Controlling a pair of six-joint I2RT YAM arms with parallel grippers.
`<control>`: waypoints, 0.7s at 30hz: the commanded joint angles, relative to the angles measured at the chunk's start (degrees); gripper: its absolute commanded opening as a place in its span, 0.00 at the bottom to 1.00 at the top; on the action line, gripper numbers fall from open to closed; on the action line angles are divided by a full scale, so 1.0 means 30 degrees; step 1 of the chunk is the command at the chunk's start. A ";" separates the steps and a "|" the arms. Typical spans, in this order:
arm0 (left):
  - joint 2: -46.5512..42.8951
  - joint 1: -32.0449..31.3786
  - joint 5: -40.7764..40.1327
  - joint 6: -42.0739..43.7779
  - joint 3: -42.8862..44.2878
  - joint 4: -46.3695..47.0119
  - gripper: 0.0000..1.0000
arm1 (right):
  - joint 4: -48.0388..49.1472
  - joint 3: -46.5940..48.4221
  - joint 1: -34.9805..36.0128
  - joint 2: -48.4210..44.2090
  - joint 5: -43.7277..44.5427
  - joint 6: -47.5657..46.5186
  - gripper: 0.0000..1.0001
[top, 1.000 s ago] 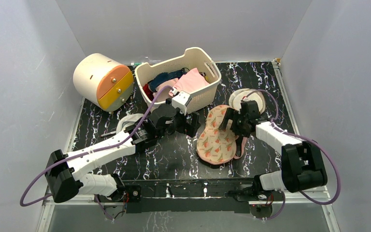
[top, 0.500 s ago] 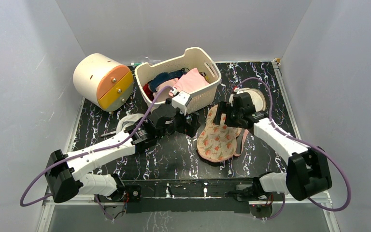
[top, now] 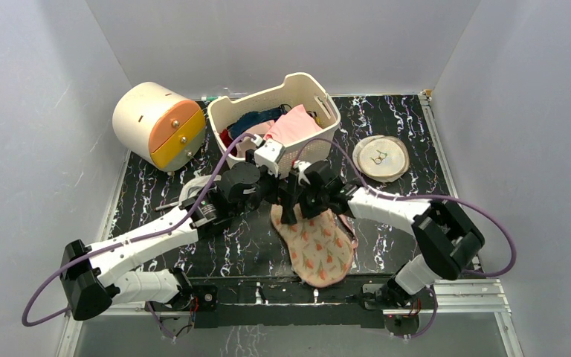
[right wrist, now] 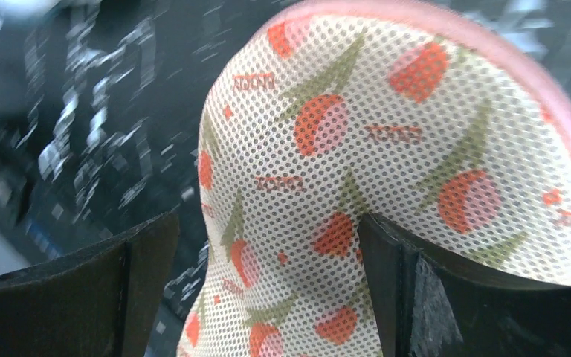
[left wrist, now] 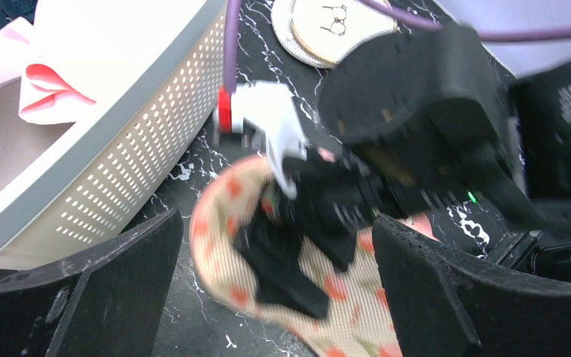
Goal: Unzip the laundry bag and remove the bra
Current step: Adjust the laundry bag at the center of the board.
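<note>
The laundry bag (top: 320, 242) lies shut on the black table in front of the arms, beige mesh with red-orange flowers and pink trim. Its far end is raised between the wide-apart fingers of my right gripper (top: 294, 207). In the right wrist view the bag (right wrist: 386, 149) rests against the right finger, and a gap shows beside the left finger (right wrist: 82, 282). My left gripper (top: 281, 195) hovers open just left of that same end, and its view shows the bag (left wrist: 334, 286) and the right gripper's black fingers between its own jaws. The bra is out of view.
A white perforated basket (top: 314, 141) holding pink and dark blue garments stands just behind both grippers. A cream drum with an orange and yellow face (top: 157, 123) sits at the back left. A round beige mesh disc (top: 381, 158) lies at the right.
My right arm has swung left and pulled the bag from the right of the table to the middle, turning it and uncovering the round disc. The left arm shifted slightly.
</note>
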 commanded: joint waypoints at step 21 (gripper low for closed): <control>-0.1586 -0.0045 -0.1050 0.0768 -0.0771 0.1186 0.98 | -0.7711 -0.3794 0.0692 -0.7810 0.1810 0.6848 0.96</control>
